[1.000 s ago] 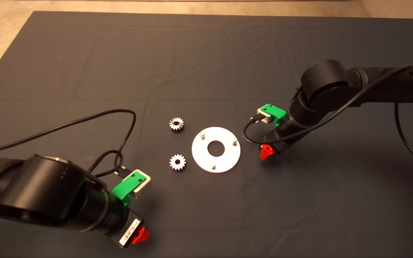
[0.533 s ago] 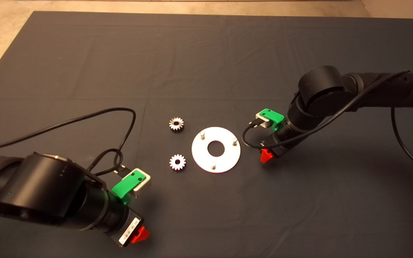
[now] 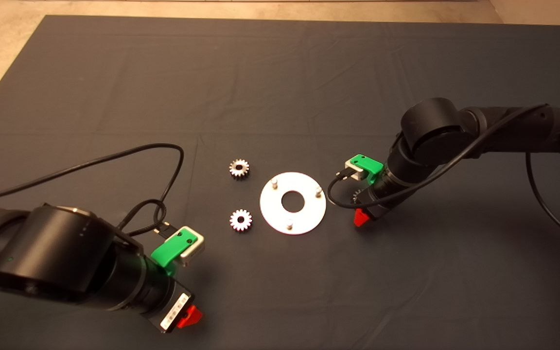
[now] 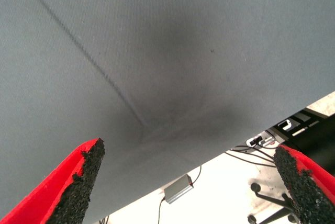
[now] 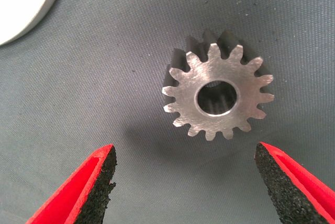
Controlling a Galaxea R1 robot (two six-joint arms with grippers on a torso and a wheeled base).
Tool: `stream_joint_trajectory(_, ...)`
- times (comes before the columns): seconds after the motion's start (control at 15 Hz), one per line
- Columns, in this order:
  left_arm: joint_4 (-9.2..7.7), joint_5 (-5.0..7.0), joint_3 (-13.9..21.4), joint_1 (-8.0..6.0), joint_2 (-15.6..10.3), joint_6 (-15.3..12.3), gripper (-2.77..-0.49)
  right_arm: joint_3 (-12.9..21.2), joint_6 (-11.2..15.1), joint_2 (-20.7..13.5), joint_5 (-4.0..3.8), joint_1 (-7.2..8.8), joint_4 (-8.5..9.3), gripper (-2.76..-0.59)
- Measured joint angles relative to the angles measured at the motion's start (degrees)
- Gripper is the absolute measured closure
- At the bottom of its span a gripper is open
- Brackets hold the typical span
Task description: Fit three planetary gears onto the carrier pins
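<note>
Right gripper (image 5: 183,182): hung low over the mat (image 3: 280,73) just right of the disc (image 3: 293,202), fingers (image 5: 97,187) spread wide, holding nothing, touching nothing.
Third gear (image 5: 217,94): lay flat on the mat, near the open fingers but clear of both pads.
Other gears: one (image 3: 238,168) beside the disc's upper left, one (image 3: 240,220) beside its lower left, both flat on the mat, apart from the disc.
Pins (image 3: 274,183): three, upright on the disc, all bare.
Left gripper (image 4: 191,182): parked at the lower left over bare mat, fingers spread wide, empty.
</note>
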Motion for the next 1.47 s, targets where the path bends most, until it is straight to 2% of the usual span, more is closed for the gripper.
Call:
stream_joint_trajectory(0.33, -0.41, 0.02, 0.1, -0.44, 0.0, 0.0, -2.33, -1.4, -1.5, 0.7, 0.0, 0.0, -0.73, -1.96)
stream_joint_trajectory(0.47, -0.52, 0.02, 0.1, -0.46, 0.0, 0.0, -2.33, -1.9, -2.4, 0.8, -0.02, 0.0, -1.04, -1.82)
stream_joint_trajectory(0.67, -0.74, 0.04, 0.2, -0.91, -0.1, 0.0, -2.33, -2.3, -3.6, 0.9, 0.0, 0.0, -1.86, -1.79)
stream_joint_trajectory(0.8, -0.9, 0.04, 0.2, -1.1, -0.2, 0.0, -2.33, -2.3, -3.9, 1.1, -0.02, 0.0, -2.44, -1.69)
stream_joint_trajectory(1.07, -1.17, 0.02, 0.2, -1.11, -0.2, 0.0, -2.33, -2.4, -4.3, 1.2, 0.0, 0.0, -3.59, -1.67)
stream_joint_trajectory(1.27, -1.41, 0.02, 0.2, -1.69, -0.2, 0.0, -2.33, -2.4, -4.5, 1.3, 0.01, 0.0, -4.13, -1.51)
stream_joint_trajectory(1.47, -1.87, 0.02, 0.3, -1.9, -0.2, 0.0, -2.33, -2.4, -4.5, 1.6, 0.0, 0.0, -4.94, -1.51)
